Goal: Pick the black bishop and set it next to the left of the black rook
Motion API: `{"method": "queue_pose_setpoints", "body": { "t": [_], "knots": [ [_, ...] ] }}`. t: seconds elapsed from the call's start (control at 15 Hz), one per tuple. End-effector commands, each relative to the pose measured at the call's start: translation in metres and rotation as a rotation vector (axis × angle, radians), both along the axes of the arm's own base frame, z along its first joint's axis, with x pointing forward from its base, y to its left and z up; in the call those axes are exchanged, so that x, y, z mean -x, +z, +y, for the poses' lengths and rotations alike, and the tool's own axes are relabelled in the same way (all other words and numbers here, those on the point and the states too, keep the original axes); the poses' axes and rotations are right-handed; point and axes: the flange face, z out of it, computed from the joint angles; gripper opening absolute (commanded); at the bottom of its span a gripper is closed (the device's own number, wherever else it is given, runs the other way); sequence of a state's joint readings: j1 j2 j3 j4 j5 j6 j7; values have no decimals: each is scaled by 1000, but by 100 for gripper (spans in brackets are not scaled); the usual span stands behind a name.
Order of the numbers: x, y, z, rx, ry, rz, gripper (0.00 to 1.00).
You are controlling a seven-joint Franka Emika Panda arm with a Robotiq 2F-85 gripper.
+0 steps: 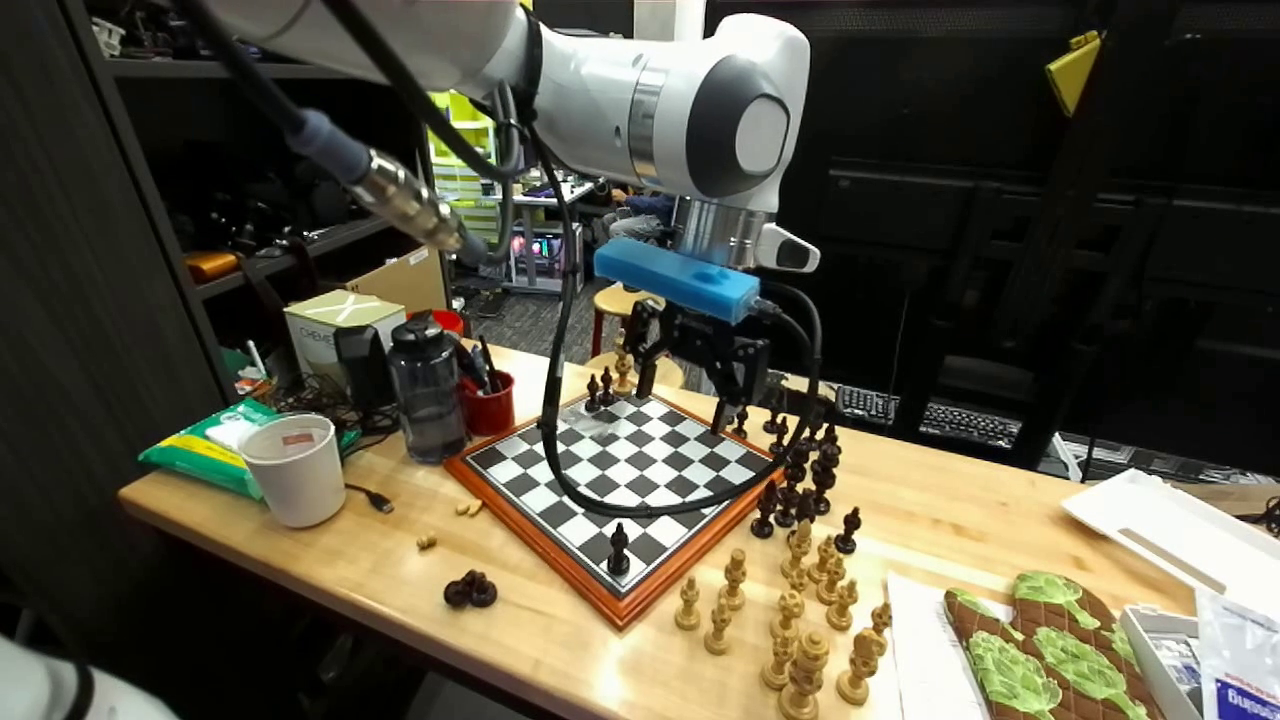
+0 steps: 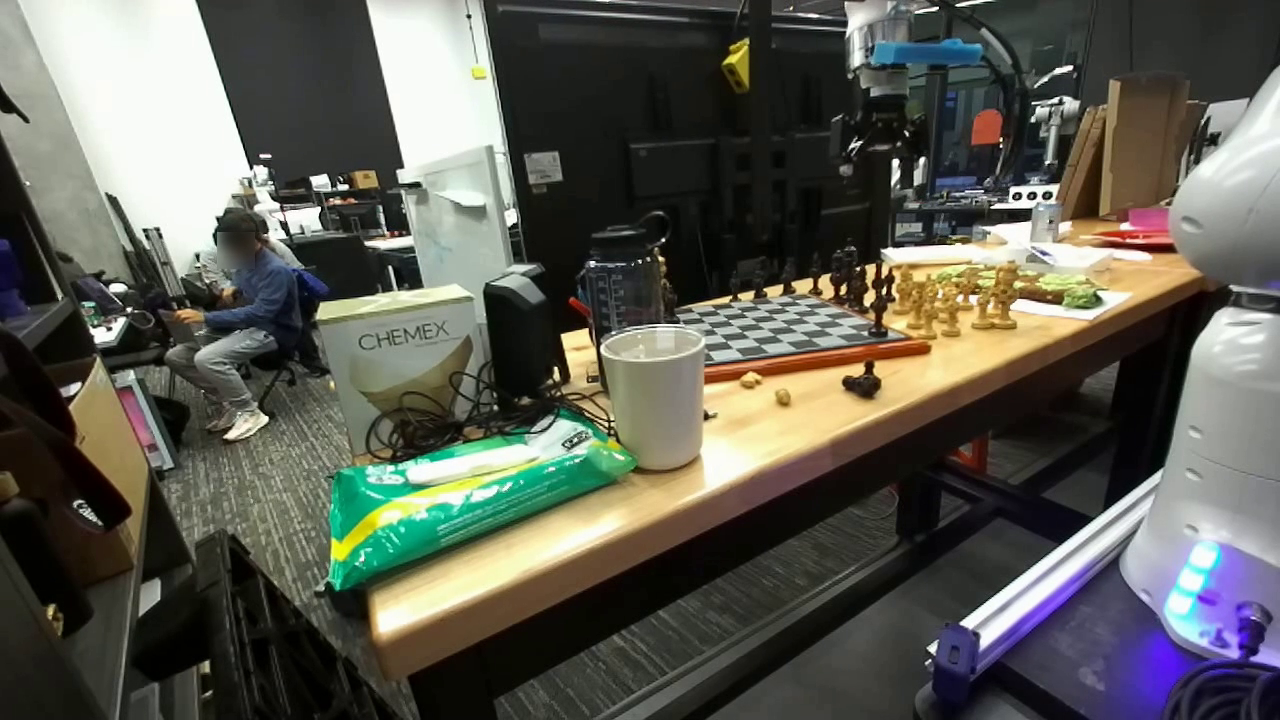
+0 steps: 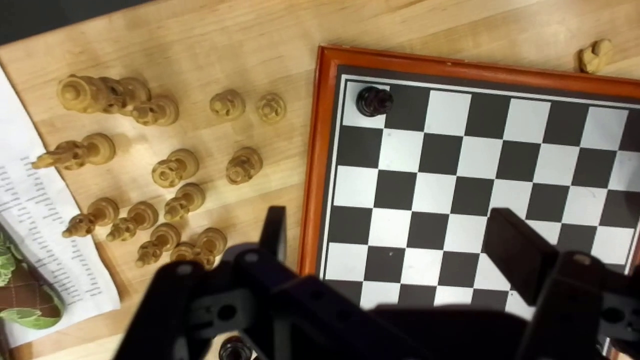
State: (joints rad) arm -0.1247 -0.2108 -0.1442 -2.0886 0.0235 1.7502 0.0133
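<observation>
1. Wrist view: hovers above the chessboard with jaws spread wide and nothing between them, presumably parted like this to drop around a slim upright piece.
2. Looks like the approach stage, with no piece lifted over the chessboard.
3. Cannot single out the black bishop; likely stands among the black pieces crowded on the worktop just beside the chessboard.
4. Find a lone black piece upright on a corner square of the chessboard; cannot make out its type, but probably serves as the black rook, marking where to set down.
5. Note light pieces grouped along the same chessboard side as the black ones, apparently sorted by colour for easy finding.
6. Calls next, at a guess, for shifting toward the black pieces beside the chessboard and lowering; risks toppling close neighbours with jaws this wide.
</observation>
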Motion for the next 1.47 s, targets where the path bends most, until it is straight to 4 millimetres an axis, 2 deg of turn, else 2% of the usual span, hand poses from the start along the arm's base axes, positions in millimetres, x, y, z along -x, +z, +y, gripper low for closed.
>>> {"method": "queue_pose_setpoints", "body": {
  "t": [0.0, 0.93, 1.4],
  "knots": [
    [0, 2, 7, 16, -101, -25, 100],
    [-46, -12, 56, 9, -582, -201, 100],
    [-51, -6, 65, 17, -747, -268, 100]
  ]
}}
